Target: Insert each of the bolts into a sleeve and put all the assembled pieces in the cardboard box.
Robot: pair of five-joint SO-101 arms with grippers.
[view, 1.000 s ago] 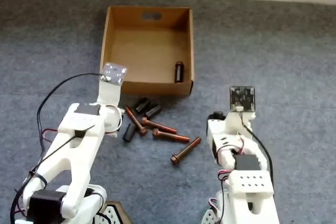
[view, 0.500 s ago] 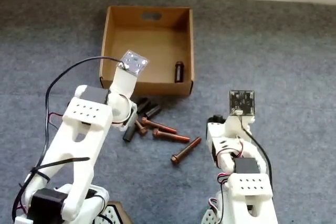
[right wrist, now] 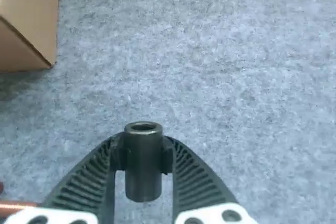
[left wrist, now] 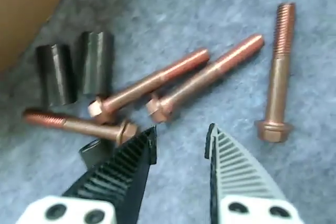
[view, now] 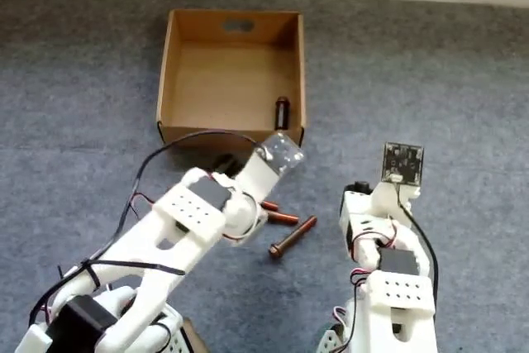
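Plainly | your left gripper [left wrist: 181, 135] hung part open, empty | nearest bolt [left wrist: 206, 75] lay just ahead of its tips, head toward them, shaft slanting away | your right gripper [right wrist: 142, 142] clamped a sleeve [right wrist: 143, 169], farther from the bolts.

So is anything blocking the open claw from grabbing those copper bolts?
No, nothing visible. The left gripper is open just short of the bolts, with no object between. Two sleeves lie beyond them, out of its path.
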